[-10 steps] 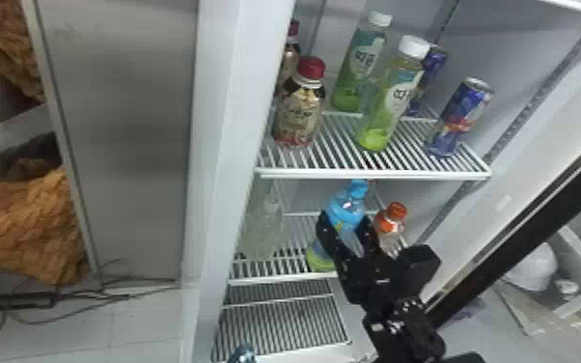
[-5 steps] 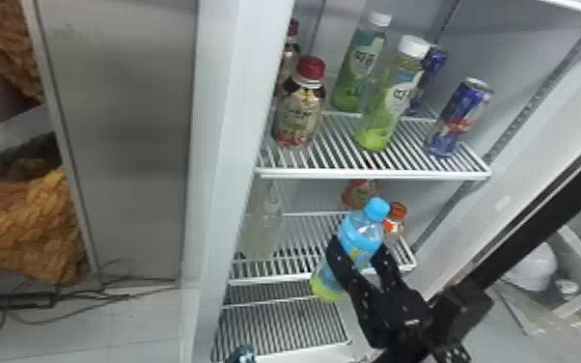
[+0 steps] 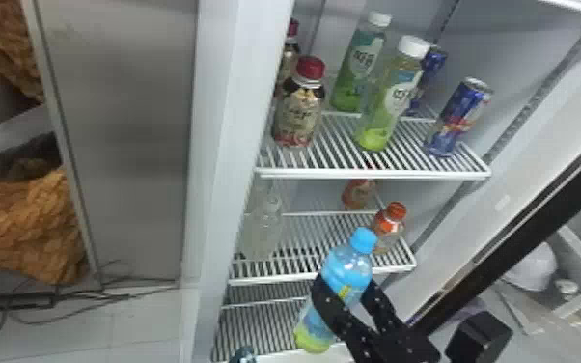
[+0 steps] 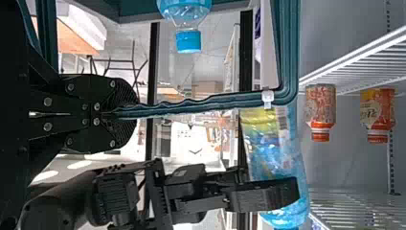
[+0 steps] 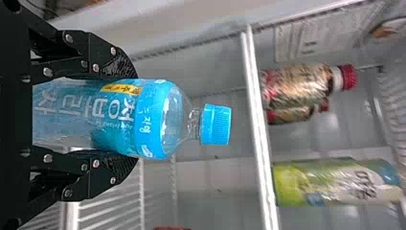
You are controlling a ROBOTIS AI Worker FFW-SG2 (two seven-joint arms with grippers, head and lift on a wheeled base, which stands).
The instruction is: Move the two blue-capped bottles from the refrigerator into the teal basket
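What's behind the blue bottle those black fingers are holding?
Part of a wire shelf and an orange-capped bottle, slightly overlapped by the blue bottle. Whatever sits directly behind the blue bottle's label is covered.

Inside the refrigerator (image 3: 243,145), two shelves with things on them.
On the upper shelf (image 3: 371,173), bottles (image 3: 299,116) stand at left and middle, cans (image 3: 456,120) at right, one behind another; on the next shelf (image 3: 323,277), some bottle (image 3: 261,236) at left, two others (image 3: 390,224) at right. Before this shelf, the held bottle (image 3: 347,265).
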